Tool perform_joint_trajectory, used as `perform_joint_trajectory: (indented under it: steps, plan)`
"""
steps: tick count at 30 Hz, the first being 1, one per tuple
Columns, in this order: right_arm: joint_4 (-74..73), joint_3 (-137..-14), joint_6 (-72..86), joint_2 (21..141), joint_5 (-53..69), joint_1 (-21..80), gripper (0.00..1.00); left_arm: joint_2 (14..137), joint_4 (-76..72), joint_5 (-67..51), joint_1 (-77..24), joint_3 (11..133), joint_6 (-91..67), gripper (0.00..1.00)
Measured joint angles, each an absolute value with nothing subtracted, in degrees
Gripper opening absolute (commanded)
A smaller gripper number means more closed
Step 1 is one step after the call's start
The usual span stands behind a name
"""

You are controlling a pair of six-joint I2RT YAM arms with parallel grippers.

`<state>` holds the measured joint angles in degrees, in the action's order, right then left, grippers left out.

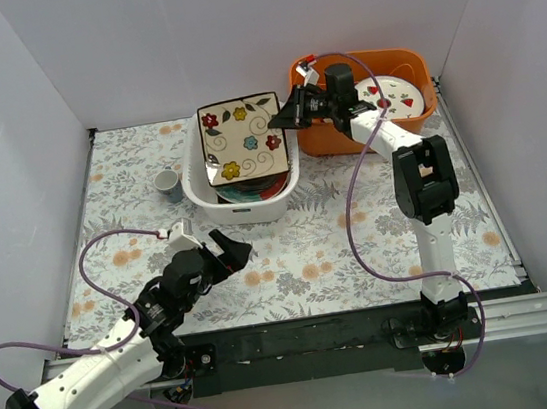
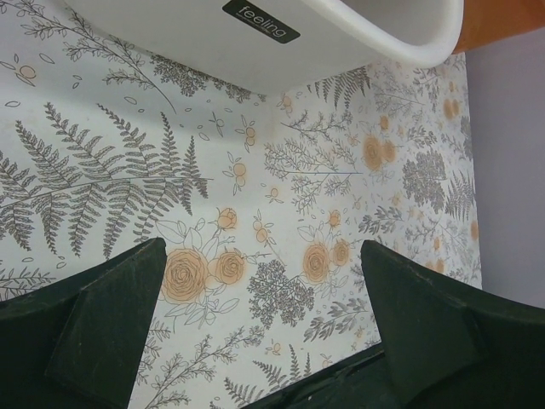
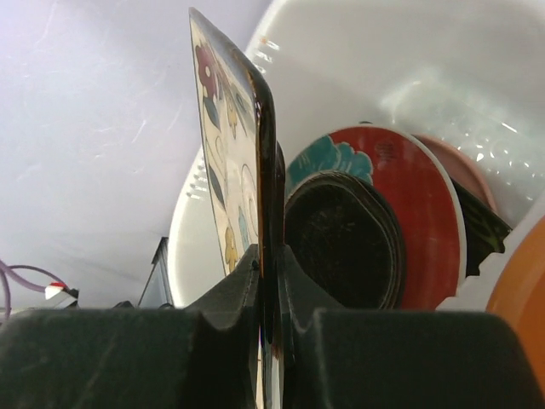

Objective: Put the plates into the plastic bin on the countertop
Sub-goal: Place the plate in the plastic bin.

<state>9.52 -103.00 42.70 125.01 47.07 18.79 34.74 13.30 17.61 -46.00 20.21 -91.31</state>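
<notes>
I judge the white square plate with coloured flowers (image 1: 242, 138) should be lowered level onto the stack in the plastic bin (image 1: 194, 187), corners inside the rim, before I let go. My right gripper (image 1: 287, 117) is clamped on that plate's edge, arm stretched far over the countertop (image 1: 349, 240), holding it above the bin and its teal-and-red round plate (image 3: 426, 213). My left gripper (image 1: 234, 251) hangs low near the front, fingers spread wide, empty.

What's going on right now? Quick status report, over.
Right hand shut on white square plate, tilted over plastic bin. Left hand open, empty, above countertop. Other plates already inside; nothing blocking.
</notes>
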Motion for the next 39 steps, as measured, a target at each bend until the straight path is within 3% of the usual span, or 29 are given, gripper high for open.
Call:
perform_joint_trajectory:
  steps: [9,25,28,32,39]
  plan:
    - [5.61,-104.27,39.77,128.25,43.29,21.34,0.02,36.8,10.83,17.39,-46.0,20.21,-90.7,0.98]
    - [1.78,-100.33,35.73,124.68,38.96,23.05,0.25,39.16,6.7,15.73,-46.0,19.94,-88.88,0.98]
    - [1.48,-99.26,35.09,123.61,38.5,23.24,0.36,38.98,6.35,15.59,-46.0,19.55,-88.9,0.98]
    - [1.34,-97.65,33.56,121.36,37.63,23.38,0.6,37.89,6.68,15.59,-46.0,19.16,-88.95,0.98]
    - [1.63,-93.38,31.11,116.86,34.46,22.87,0.69,35.42,9.3,16.25,-46.0,19.42,-89.67,0.98]
